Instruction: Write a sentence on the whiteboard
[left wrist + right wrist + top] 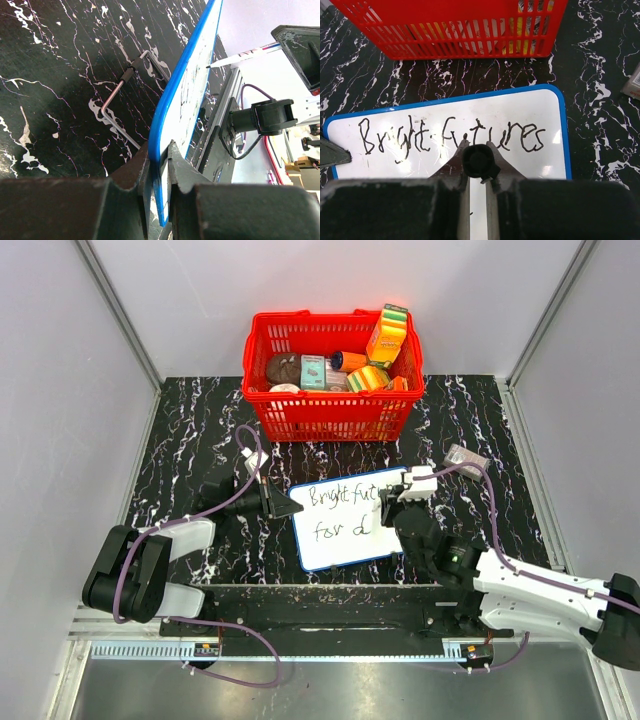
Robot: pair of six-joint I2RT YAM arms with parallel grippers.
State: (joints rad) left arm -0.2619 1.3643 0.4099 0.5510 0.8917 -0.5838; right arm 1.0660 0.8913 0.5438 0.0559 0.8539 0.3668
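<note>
Whiteboard (350, 545) lies on table (190, 430), near side of red basket (300, 415), between both grippers. Left gripper (159, 170): jaws closed on board's blue left rim. Right gripper (478, 152): jaws clamped on marker (479, 162), above board's right half; tip contact with board cannot be told. Sentence (451, 138): "Bright futures", second line begun "for d".

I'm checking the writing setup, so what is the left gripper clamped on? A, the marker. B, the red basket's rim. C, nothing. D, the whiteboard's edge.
D: the left gripper pinches the blue rim of the whiteboard, while the right gripper holds the marker.
</note>
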